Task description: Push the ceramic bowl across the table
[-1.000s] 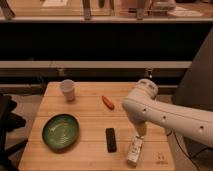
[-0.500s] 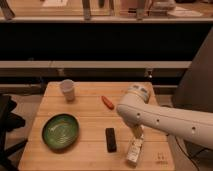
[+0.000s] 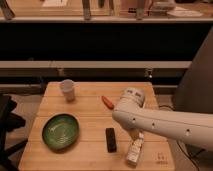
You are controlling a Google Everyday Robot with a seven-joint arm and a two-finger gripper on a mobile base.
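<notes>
The main risk is lying in the path between the arm and its target. The gripper point(image 3: 136, 135) is hanging well above the worktop point(image 3: 90, 111), mostly hiding under the robot's pale forearm, right above a small white carton point(image 3: 133, 152) near the 6 o'clock edge. Its jaws are standing wide apart and, as far as I can judge, are holding nothing.

The ceramic bowl point(image 3: 60, 132) is sitting upright on the worktop's 9 o'clock side, close to that edge, well apart from the gripper and roughly at 9 o'clock from it. A black remote-like bar point(image 3: 111, 139) is lying between the two. A straight sweep toward the bowl would probably be catching that bar first and shoving it along, or driving it into the bowl's side. The carton is also likely to be getting clipped and tipped as the gripper is leaving.

With the bowl sitting so near the 9 o'clock edge, a push from the gripper's present side would be sending it off the worktop. Contact off the bowl's centre would be spinning it rather than sliding it. A white cup point(image 3: 67, 90) is standing at 12 o'clock from the bowl, and a small orange item point(image 3: 107, 102) is lying at about 2 o'clock from it, so a push toward either could be knocking them.
</notes>
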